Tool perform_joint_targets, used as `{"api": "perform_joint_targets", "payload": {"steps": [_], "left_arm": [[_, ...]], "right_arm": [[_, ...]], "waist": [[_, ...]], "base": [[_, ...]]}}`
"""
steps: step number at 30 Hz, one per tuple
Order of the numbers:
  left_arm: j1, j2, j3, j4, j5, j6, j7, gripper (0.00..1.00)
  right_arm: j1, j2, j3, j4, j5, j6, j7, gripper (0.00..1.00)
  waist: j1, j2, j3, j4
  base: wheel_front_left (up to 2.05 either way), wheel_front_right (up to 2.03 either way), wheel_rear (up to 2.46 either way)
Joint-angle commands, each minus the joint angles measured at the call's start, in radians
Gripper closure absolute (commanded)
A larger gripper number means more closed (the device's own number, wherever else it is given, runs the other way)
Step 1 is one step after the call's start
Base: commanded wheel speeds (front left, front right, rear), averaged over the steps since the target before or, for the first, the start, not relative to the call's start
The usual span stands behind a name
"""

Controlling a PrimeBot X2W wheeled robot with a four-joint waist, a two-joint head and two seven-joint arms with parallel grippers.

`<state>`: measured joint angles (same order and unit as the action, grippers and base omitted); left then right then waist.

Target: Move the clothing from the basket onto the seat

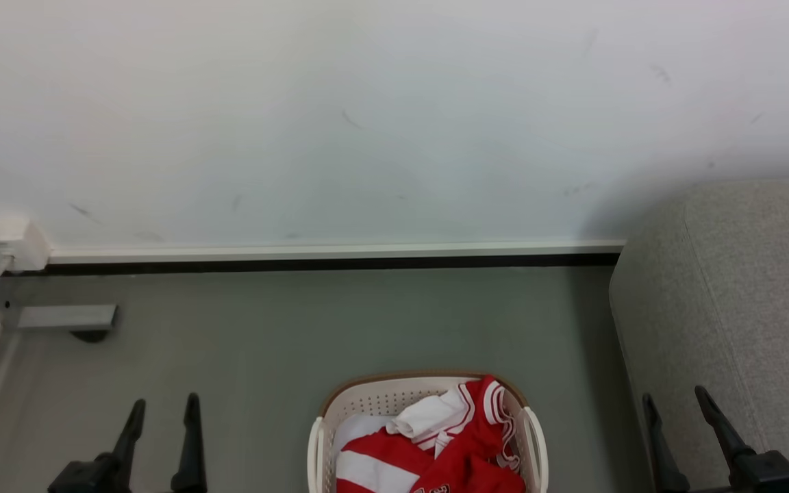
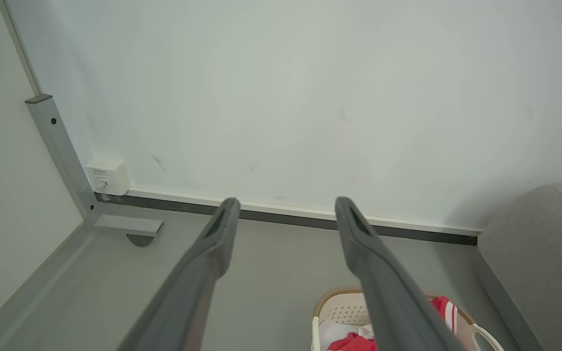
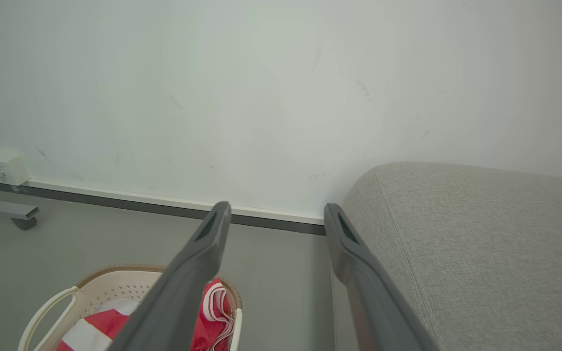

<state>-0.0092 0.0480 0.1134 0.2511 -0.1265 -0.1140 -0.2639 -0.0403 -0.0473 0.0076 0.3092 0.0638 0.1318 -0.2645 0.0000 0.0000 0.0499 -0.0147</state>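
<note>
Jersey (image 1: 463,452): red with white bands, lying crumpled inside the basket (image 1: 367,397). It is bunched, so its long axis cannot be told. A striped trim edge is turned up against the basket's far right rim. Dark white-edged print shows at the jersey's near edge but is cut off and unreadable. A pale cloth (image 1: 357,433) lies in the basket's left half, beside the jersey.

Basket: on the grey floor (image 1: 298,329), short of the wall (image 1: 367,123).

Sofa (image 1: 730,329): grey, right of the basket and apart from it.

Left gripper (image 1: 165,402): left of the basket, fingers spread, nothing between them.

Right gripper (image 1: 674,395): right of the basket, in front of the sofa, fingers spread and empty.

White box (image 1: 9,243): on the wall far left of the basket. Its label is too small to read.
</note>
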Motion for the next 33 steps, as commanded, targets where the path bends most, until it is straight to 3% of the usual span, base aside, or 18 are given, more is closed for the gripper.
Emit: {"api": "perform_joint_targets", "payload": {"steps": [1, 13, 24, 33], "left_arm": [[-0.017, 0.004, -0.007, -0.006, 0.008, -0.002, -0.001, 0.00], [-0.148, 0.009, -0.117, 0.018, 0.055, -0.015, -0.001, 0.00], [-0.452, 0.116, -0.435, 0.233, 0.049, -0.015, -0.001, 0.00], [-0.664, 0.177, -0.713, 0.428, -0.074, -0.016, 0.068, 0.00]], "right_arm": [[-0.019, -0.006, 0.002, -0.008, 0.013, -0.002, 0.000, 0.00], [-0.093, -0.005, 0.014, -0.043, 0.026, -0.002, 0.000, 0.00], [-0.211, -0.005, 0.056, -0.098, 0.049, -0.002, 0.000, 0.00], [-0.272, -0.005, 0.080, -0.147, 0.064, -0.002, 0.000, 0.00]], "waist": [[0.0000, 0.0000, 0.018, -0.005], [0.0000, 0.0000, 0.166, -0.053], [0.0000, 0.0000, 0.404, -0.099], [0.0000, 0.0000, 0.533, -0.134]], "base": [[0.00, 0.00, 0.00], [0.00, 0.00, 0.00], [0.00, 0.00, 0.00], [0.00, 0.00, 0.00]]}}
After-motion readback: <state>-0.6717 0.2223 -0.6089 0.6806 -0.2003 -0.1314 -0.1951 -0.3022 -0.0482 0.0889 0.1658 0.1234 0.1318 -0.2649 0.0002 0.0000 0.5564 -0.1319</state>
